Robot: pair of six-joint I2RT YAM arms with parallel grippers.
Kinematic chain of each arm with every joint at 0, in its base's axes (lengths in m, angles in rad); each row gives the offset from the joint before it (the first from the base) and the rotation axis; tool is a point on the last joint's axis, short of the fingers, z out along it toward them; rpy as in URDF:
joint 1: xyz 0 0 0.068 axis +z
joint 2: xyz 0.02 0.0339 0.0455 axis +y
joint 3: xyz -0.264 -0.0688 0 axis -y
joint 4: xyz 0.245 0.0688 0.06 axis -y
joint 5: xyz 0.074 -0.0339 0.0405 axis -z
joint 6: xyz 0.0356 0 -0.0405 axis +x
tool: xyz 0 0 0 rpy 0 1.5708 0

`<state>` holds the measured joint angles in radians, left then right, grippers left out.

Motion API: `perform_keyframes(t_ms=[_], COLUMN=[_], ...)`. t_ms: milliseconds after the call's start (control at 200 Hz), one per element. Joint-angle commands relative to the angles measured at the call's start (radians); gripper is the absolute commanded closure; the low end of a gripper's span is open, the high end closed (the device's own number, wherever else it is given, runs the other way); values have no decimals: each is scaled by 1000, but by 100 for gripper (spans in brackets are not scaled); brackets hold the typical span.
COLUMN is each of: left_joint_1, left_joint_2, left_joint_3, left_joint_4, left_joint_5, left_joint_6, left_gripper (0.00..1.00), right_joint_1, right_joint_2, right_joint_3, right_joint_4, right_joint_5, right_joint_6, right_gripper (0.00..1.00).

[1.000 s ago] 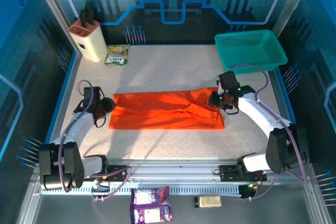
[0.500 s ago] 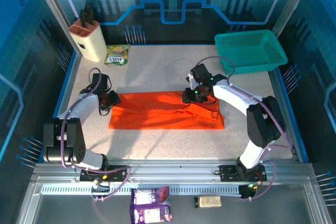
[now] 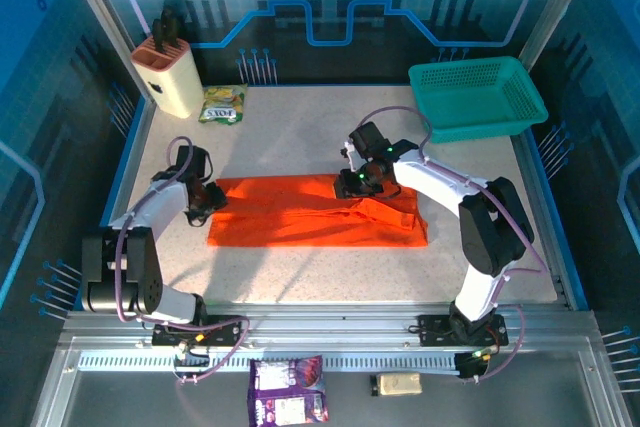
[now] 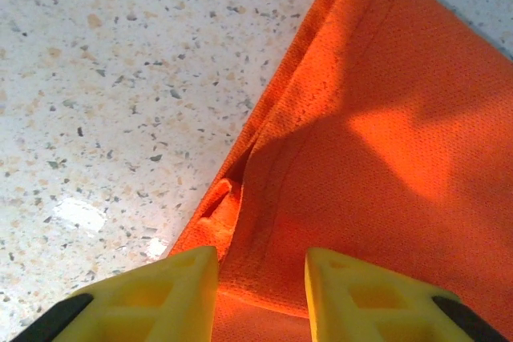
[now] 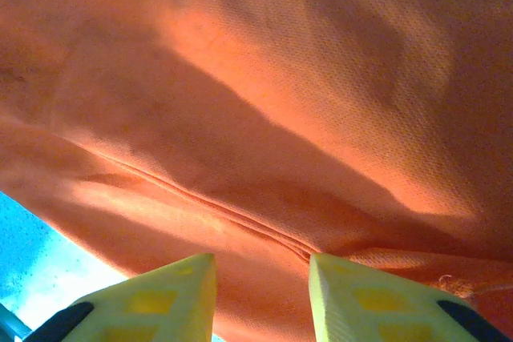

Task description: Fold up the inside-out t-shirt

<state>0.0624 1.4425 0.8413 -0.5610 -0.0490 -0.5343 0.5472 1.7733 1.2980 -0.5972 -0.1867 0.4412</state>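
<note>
The inside-out t-shirt point(image 3: 310, 212) lies on the table as a long orange band, folded lengthwise. My left gripper point(image 3: 205, 197) is at its left end. In the left wrist view the yellow fingers point(image 4: 172, 294) stand apart over the cloth's edge point(image 4: 361, 118), and the left gripper point(image 4: 260, 278) is open. My right gripper point(image 3: 352, 184) is over the shirt's far edge, right of its middle. Seen from the right wrist, the right gripper point(image 5: 262, 286) is open, its fingers apart above a seam of the orange cloth point(image 5: 280, 102).
A teal mesh basket point(image 3: 478, 97) stands at the back right. A beige knife block point(image 3: 168, 75) and a small green packet point(image 3: 222, 105) sit at the back left. A purple packet point(image 3: 288, 390) lies on the rail in front of the speckled table point(image 3: 300, 137).
My right gripper has moved left along the shirt's far edge, from its right end toward the middle. The left gripper has stayed at the left end.
</note>
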Motion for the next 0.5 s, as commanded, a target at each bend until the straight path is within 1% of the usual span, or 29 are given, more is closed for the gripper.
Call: perform_keyframes(t_ms=[0,100,220,270,380,495], left_joint_1=[-1,-1,0,-1,0,-1], left_joint_2=[-21,-23,-18,-19,-41,-63], left_joint_3=[-16,-31,-43,-47,-61,-38], left_joint_4=[-44,-39,-21,-18,4,-1], left_joint_5=[-24,-23,12,23,36,29], left_joint_6=[-39,-55,-68,-73,-76,-62], left_gripper=[64,63,62,63,80,94], right_joint_1=[6,6,7,7,6,7], right_joint_2=[-26,-36,-47,-51,-61,-69], right_joint_3=[8,0,-2,-2,-2,-2], right_joint_4=[-29,-26,-31,-36,-43,-47], right_joint_5=[10,4,5,9,16,17], right_joint_6=[5,12,11,11,10,11], right_gripper=[65,64,64,64,64,64])
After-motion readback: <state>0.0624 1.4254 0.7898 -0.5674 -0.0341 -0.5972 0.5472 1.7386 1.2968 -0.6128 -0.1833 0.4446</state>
